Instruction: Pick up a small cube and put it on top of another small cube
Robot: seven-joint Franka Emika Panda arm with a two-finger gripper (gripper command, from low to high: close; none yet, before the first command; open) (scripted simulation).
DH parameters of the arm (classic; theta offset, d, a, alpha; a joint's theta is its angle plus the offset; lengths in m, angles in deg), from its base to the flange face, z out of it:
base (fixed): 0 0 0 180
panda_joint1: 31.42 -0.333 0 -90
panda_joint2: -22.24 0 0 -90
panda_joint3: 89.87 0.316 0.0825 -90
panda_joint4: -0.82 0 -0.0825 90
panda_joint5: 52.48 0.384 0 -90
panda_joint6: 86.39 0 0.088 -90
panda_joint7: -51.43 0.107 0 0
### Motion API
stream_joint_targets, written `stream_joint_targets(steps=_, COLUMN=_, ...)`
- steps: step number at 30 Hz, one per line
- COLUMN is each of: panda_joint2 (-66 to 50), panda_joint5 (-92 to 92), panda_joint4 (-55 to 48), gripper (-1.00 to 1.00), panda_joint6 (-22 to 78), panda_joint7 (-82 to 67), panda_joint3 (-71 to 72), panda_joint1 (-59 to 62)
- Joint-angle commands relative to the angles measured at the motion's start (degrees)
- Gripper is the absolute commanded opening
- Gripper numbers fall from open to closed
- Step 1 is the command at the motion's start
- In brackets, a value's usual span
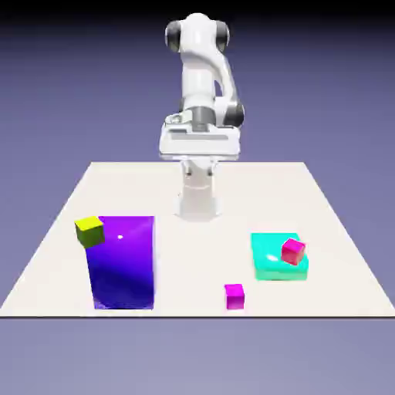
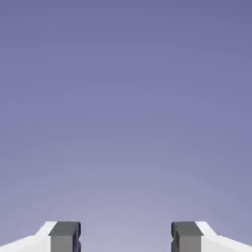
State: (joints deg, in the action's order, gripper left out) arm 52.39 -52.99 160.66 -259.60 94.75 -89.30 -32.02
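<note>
The white two-finger gripper (image 1: 199, 171) hangs high near the robot's base, its fingers well spread with nothing between them; in the hand view the two small grey finger tips (image 2: 126, 237) stand wide apart against plain blue-violet backdrop. I take the step in hand to be the very start of the task — the approach to the first cube, with no grasp made.

The small plain magenta cube (image 1: 234, 297), the one to lift, sits on the pale cream tabletop (image 1: 193, 262) well out in front of the gripper and below it, near the table's front edge, a little toward the exterior view's right. The small yellow-green cube (image 1: 90, 232), which should receive it, is also forward of the gripper and lower, off to the exterior view's left, by the upper corner of the tall glossy purple block (image 1: 123, 262); whether it touches that block I cannot tell.

Forward of the gripper on the other side lies the flat glossy teal block (image 1: 266, 266), with the small hot-pink cube (image 1: 293, 251) at it, looking tilted — not the one wanted, so the colours need care. The next move calls for reaching out over the magenta cube with the fingers kept apart, pointing them straight down, then lowering around its sides before closing.
</note>
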Motion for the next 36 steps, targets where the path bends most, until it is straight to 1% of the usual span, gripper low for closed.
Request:
stream_joint_targets(steps=1, panda_joint2=-2.1, panda_joint5=-0.4, panda_joint4=-1.0, gripper=0.00, panda_joint6=0.7, panda_joint7=0.7, panda_joint3=0.5, panda_joint1=0.1)
stream_joint_targets(steps=23, panda_joint2=-47.8, panda_joint5=-9.6, panda_joint4=-22.0, gripper=0.00, panda_joint6=15.1, panda_joint7=16.3, panda_joint3=10.9, panda_joint1=1.6)
stream_joint_targets(steps=25, panda_joint2=-47.8, panda_joint5=-9.6, panda_joint4=-22.0, gripper=0.00, panda_joint6=15.1, panda_joint7=16.3, panda_joint3=10.9, panda_joint1=1.6)
stream_joint_targets(steps=31, panda_joint2=-58.9, panda_joint5=-13.6, panda_joint4=-25.1, gripper=0.00, panda_joint6=7.0, panda_joint7=19.5, panda_joint3=5.8, panda_joint1=-2.6)
stream_joint_targets(steps=32, panda_joint2=-58.9, panda_joint5=-13.6, panda_joint4=-25.1, gripper=-1.00, panda_joint6=7.0, panda_joint7=19.5, panda_joint3=5.8, panda_joint1=-2.6)
stream_joint_targets(steps=33, panda_joint2=-58.9, panda_joint5=-13.6, panda_joint4=-25.1, gripper=-1.00, panda_joint6=7.0, panda_joint7=19.5, panda_joint3=5.8, panda_joint1=-2.6)
stream_joint_targets(steps=36, panda_joint2=-52.7, panda_joint5=-11.3, panda_joint4=-23.4, gripper=-1.00, panda_joint6=11.5, panda_joint7=17.7, panda_joint3=8.7, panda_joint1=-0.3)
